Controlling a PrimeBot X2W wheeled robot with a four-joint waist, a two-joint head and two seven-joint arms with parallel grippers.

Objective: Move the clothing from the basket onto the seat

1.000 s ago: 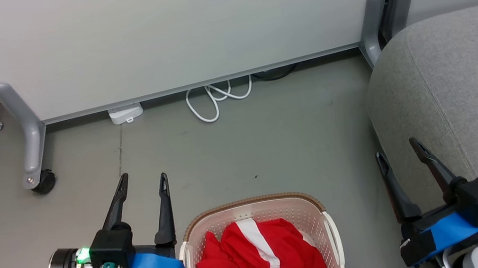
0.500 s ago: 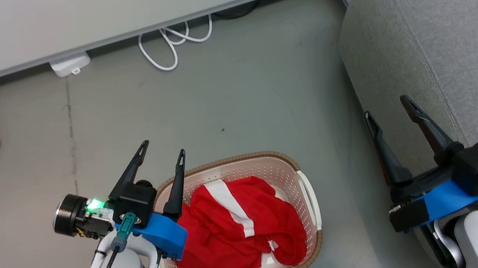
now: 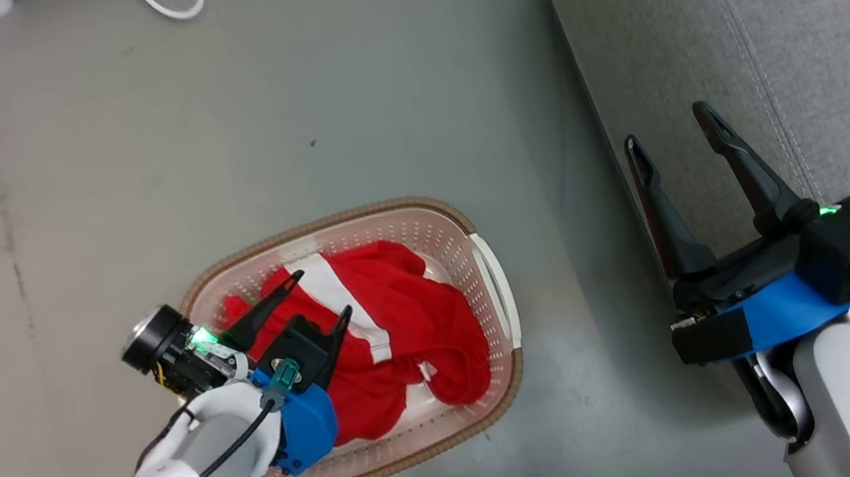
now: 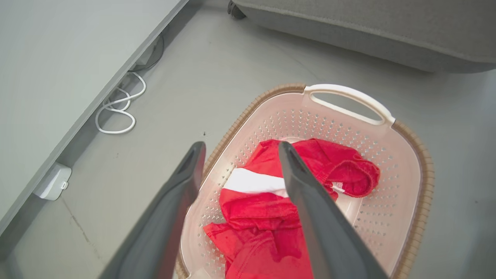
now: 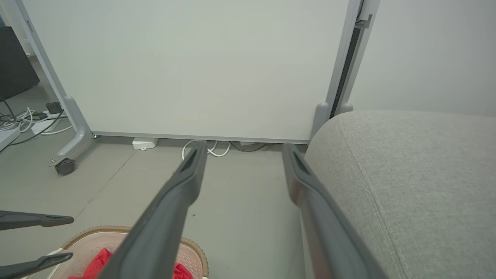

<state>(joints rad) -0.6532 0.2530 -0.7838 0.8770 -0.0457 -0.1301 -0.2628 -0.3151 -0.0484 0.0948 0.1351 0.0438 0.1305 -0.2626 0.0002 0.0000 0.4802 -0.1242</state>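
Red soft fabric, the clothing [image 3: 404,319] lies crumpled in the basket [image 3: 499,295], probably light and limp. The left gripper [image 3: 324,292] hovers above it, fingers [image 4: 310,209] wide; a raised fold by the white stripe [image 4: 252,182] looks best to pinch. The right gripper [image 3: 664,125] gapes empty

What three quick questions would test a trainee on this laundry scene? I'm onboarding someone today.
1. Fill in: the right gripper, by the seat, has its fingers ___ (open or shut).
2. True or false: the clothing lies in the basket.
3. The left gripper is over: A the basket; B the seat; C neither.

Key: 1 open; 2 true; 3 A.
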